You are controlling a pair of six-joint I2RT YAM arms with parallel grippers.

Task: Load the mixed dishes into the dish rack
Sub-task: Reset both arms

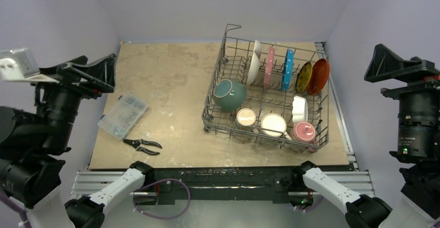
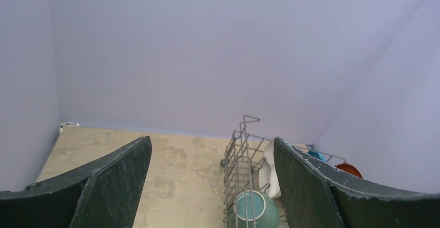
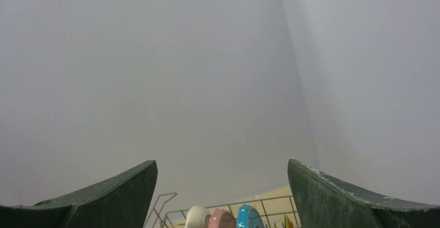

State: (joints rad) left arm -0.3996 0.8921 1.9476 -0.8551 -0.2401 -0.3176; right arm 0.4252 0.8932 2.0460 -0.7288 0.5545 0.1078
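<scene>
The grey wire dish rack (image 1: pixel 220 67) stands on the right half of the table. In it a teal bowl (image 1: pixel 230 94) lies on its side at the left. White (image 1: pixel 253 62), pink (image 1: pixel 269 67), blue (image 1: pixel 287 69), brown (image 1: pixel 304 77) and orange (image 1: pixel 318 76) plates stand on edge along the back. Mugs (image 1: pixel 273 124) and a small white bowl (image 1: pixel 299 108) sit along the front. My left gripper (image 1: pixel 106 72) is open and empty, raised at the far left. My right gripper (image 1: pixel 371 64) is open and empty, raised at the far right. The left wrist view shows the rack (image 2: pixel 239 155) and teal bowl (image 2: pixel 255 211) between the left gripper's (image 2: pixel 211 141) fingers.
A clear plastic compartment box (image 1: pixel 123 115) and black-handled pliers (image 1: pixel 142 145) lie on the table's left front. Lilac walls close in the back and sides. The right wrist view, past my right gripper (image 3: pixel 222 161), shows mostly wall, with plate tops (image 3: pixel 249 216) at the bottom.
</scene>
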